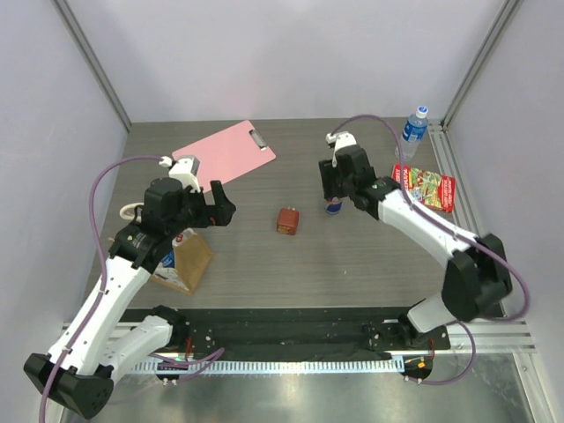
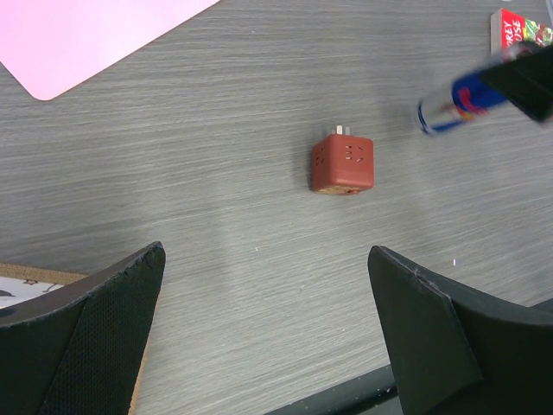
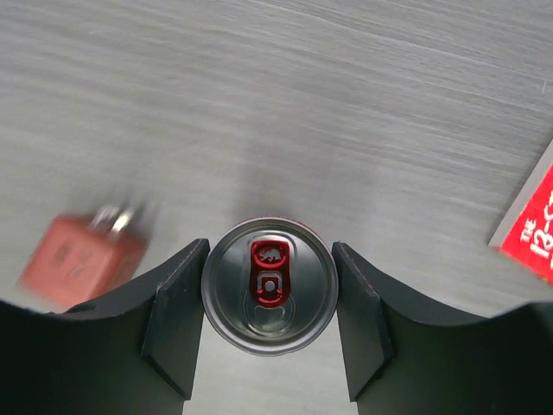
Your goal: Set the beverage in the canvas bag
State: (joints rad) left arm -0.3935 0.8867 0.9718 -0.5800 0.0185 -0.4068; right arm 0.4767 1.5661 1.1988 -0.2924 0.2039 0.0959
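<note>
The beverage is a blue and silver can [image 1: 335,208] with a red pull tab. My right gripper [image 1: 335,198] is shut on it from above and holds it upright right of the table's middle. In the right wrist view both pads press the can's [image 3: 270,285] rim, inside my right gripper [image 3: 270,294]. The can [image 2: 454,102] shows blurred in the left wrist view. The tan canvas bag [image 1: 187,260] stands at the near left, its edge [image 2: 43,275] just in view. My left gripper [image 1: 216,204] is open and empty [image 2: 266,255] beside the bag.
A small reddish-brown box [image 1: 287,221] lies between the grippers [image 2: 343,163] [image 3: 82,252]. A pink clipboard [image 1: 225,152] lies at the back left. A water bottle [image 1: 414,125] stands at the back right, with a red snack packet [image 1: 425,187] near it.
</note>
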